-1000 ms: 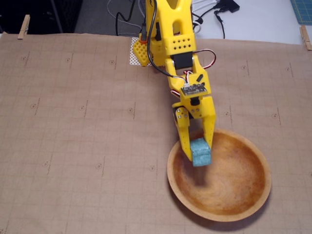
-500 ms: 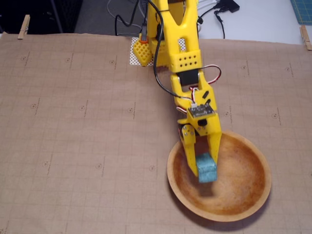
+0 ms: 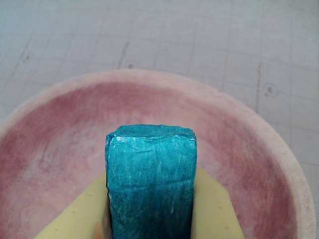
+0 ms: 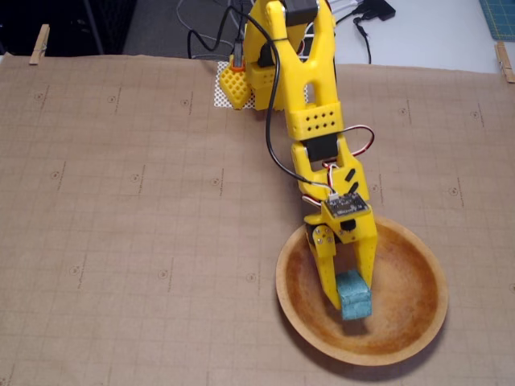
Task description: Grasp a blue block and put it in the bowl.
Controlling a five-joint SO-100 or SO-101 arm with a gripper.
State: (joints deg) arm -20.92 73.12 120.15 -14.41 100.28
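Surface: brown gridded mat (image 4: pixel 121 225) over the whole table, held by clothespins at its far edge; grey tabletop and cables beyond.
Arm: yellow arm (image 4: pixel 302 88), reaching from the far edge down toward the near right of the fixed view.
Bowl: round wooden bowl (image 4: pixel 418 322) at the near right of the fixed view; in the wrist view its rim (image 3: pixel 279 144) arcs around the block, with no other contents visible.
Gripper: gripper (image 4: pixel 351 299), tips inside the rim line, fingers clamped on the block from both sides.
Block: teal block (image 4: pixel 354 296) held between the fingers, above the bowl's inner floor slightly left of centre in the fixed view; in the wrist view the block (image 3: pixel 151 179) stands with its long axis along the fingers, pointing into the bowl.
Key relation: block lies directly over the bowl's interior, well inside the rim; whether it touches the floor cannot be told.
Step (judged): release is what remains; opening the fingers should drop the block inside.
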